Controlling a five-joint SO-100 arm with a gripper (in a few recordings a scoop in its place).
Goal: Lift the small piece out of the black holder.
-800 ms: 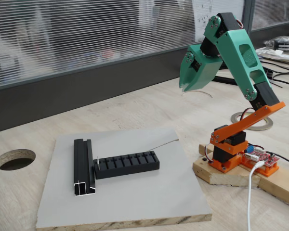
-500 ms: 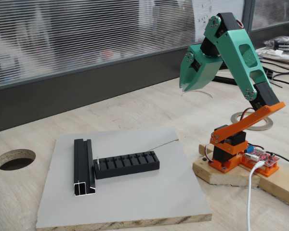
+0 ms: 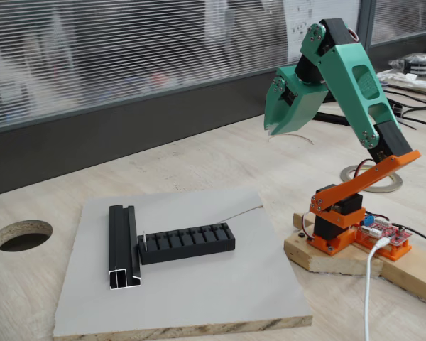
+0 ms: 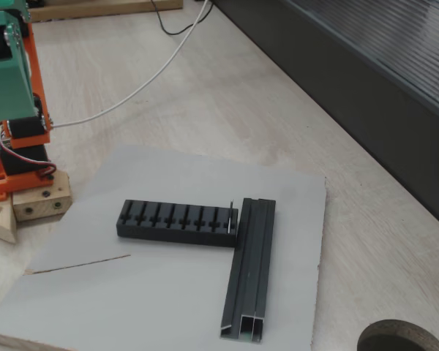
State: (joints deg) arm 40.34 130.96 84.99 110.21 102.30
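Observation:
The black holder point(image 3: 187, 243) point(image 4: 178, 222) lies on a grey board point(image 3: 199, 291) point(image 4: 161, 300), its row of slots facing up. The small piece point(image 3: 143, 239) point(image 4: 230, 216) stands upright as a thin pale pin in the end slot next to the black channel rail. My green gripper point(image 3: 271, 129) hangs high in the air, far to the right of the holder, pointing down, with its fingers together and nothing between them.
A black channel rail point(image 3: 123, 246) point(image 4: 249, 270) lies at right angles against the holder's end. A thin brownish crack runs in the board's surface. A round hole point(image 3: 21, 234) is cut in the wooden table. The arm's orange base point(image 3: 355, 231) sits on a wood block.

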